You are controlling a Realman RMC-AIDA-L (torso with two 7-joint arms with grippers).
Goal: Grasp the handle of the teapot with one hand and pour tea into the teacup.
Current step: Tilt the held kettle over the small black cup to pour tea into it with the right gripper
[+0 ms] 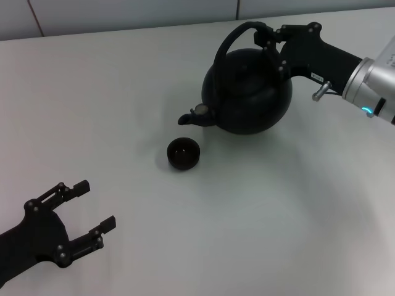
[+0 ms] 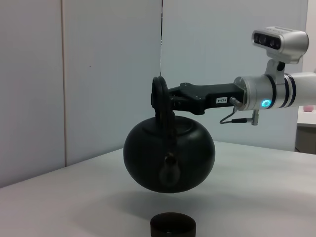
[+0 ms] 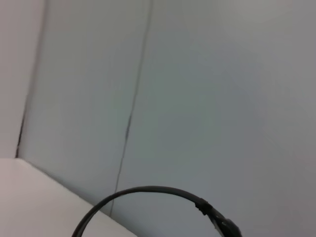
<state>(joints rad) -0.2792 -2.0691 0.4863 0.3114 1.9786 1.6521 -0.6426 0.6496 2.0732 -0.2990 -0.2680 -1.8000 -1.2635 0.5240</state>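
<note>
one teapot (image 1: 250,92) — your right gripper (image 1: 272,46) clamps its handle (image 1: 229,43), lifted over the teacup (image 1: 184,153); your left gripper (image 1: 86,213) idles agape above the table (image 1: 123,92).

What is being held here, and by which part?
The right gripper holds the teapot by its handle, lifted off the table. The left gripper is open, holding nothing.

The matte black teapot (image 1: 250,92) hangs clear of the table, spout (short, stubby) toward the teacup (image 1: 184,153). Its arched handle (image 1: 231,40) stands upright.
</note>
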